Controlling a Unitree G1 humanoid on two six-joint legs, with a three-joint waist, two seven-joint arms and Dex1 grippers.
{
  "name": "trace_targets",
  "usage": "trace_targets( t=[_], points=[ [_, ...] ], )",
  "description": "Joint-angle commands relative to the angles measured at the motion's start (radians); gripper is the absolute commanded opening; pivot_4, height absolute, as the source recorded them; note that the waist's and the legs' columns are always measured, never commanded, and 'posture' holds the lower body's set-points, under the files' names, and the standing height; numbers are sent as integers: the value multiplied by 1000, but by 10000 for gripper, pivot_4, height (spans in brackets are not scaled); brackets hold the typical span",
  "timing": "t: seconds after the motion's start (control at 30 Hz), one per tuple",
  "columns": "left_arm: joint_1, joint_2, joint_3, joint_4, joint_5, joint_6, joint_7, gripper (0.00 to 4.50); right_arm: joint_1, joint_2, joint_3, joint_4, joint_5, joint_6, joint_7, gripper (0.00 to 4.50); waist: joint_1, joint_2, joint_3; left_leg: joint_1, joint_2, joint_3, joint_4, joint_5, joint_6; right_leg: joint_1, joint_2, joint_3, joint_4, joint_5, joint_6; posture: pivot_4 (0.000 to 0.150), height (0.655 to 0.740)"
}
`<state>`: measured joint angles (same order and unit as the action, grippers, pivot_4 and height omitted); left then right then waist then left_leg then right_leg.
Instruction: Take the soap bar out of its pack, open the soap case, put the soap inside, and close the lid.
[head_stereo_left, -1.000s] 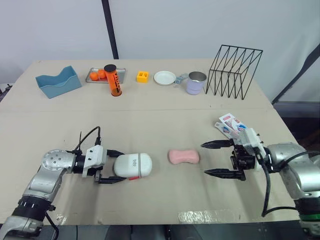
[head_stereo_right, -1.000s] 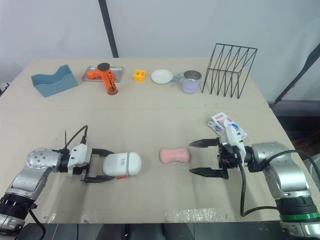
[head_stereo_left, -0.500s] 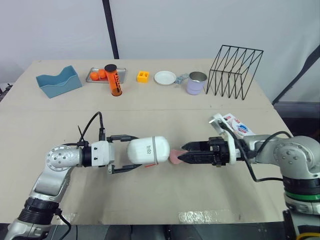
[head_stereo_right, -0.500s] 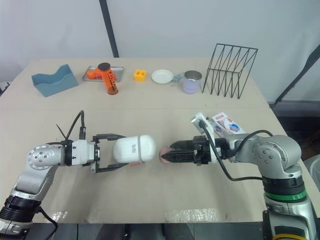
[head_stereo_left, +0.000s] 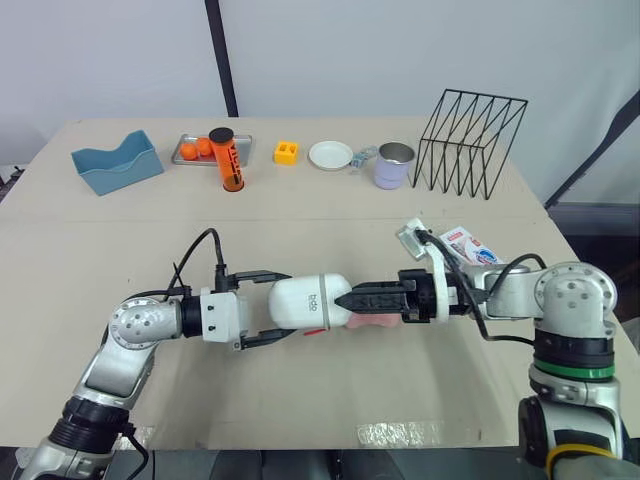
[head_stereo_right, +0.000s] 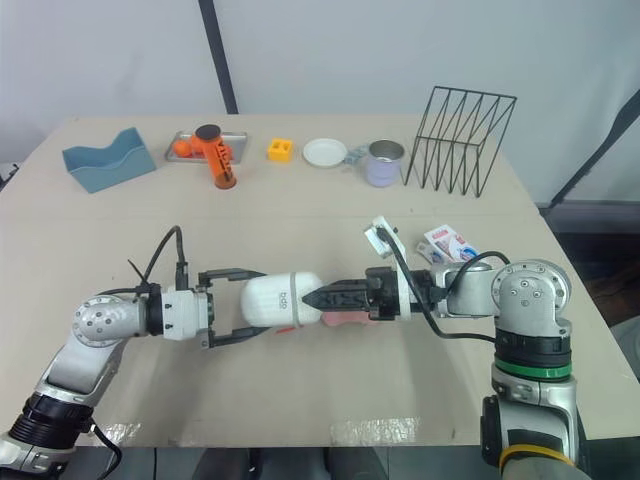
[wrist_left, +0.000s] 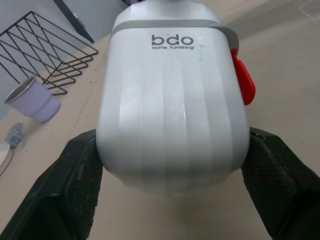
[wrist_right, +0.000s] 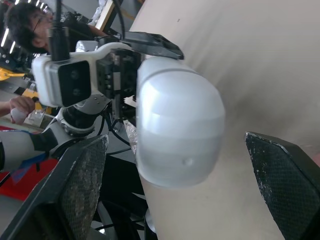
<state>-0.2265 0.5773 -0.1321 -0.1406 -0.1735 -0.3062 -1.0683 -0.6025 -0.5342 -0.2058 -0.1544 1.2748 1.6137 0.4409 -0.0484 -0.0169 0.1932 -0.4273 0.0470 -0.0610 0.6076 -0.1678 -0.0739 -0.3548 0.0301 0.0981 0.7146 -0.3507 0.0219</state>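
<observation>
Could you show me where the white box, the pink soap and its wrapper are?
white soap case (head_stereo_left: 305, 300): left eye view, on its rounded white side.
pink soap bar (head_stereo_left: 373, 320): left eye view, on its visible pink lower edge.
soap pack (head_stereo_left: 468, 246): left eye view, on its printed top.

My left claw's (head_stereo_left: 288, 304) pads (wrist_left: 65, 195) look matt black and finely grained; the case (wrist_left: 172, 100) is smooth, glossy white plastic with a shiny red plastic tab (wrist_left: 243, 82); the tabletop (head_stereo_left: 300, 220) is pale, matt board
</observation>
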Motion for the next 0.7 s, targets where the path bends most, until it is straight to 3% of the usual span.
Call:
trace_targets(
  t=[0.03, 0.23, 0.3, 0.7],
  points=[
    [-1, -2, -5, -57, -13, 6, 23, 36497, 0, 10, -15, -11, 64, 1, -51, 45000, 0, 0, 0, 0, 0, 0, 0, 0, 0, 0, 0, 0, 0, 0, 0, 1500, 7400],
    [-2, 4, -14, -58, -14, 16, 30, 36497, 6, 20, -17, -14, 130, 1, -114, 45000, 0, 0, 0, 0, 0, 0, 0, 0, 0, 0, 0, 0, 0, 0, 0, 1500, 7400],
    [-1, 7, -12, -54, -12, 17, 30, 35705, 14, 13, -16, -17, 153, 1, -129, 39990, 0, 0, 0, 0, 0, 0, 0, 0, 0, 0, 0, 0, 0, 0, 0, 1500, 7400],
    [-4, 15, -14, -33, -5, 9, 24, 35705, 26, -34, -5, -2, 218, -15, -159, 39990, 0, 0, 0, -1, 0, 0, 0, 0, 0, -1, 0, 0, 0, 0, 0, 1500, 7400]
  ],
)
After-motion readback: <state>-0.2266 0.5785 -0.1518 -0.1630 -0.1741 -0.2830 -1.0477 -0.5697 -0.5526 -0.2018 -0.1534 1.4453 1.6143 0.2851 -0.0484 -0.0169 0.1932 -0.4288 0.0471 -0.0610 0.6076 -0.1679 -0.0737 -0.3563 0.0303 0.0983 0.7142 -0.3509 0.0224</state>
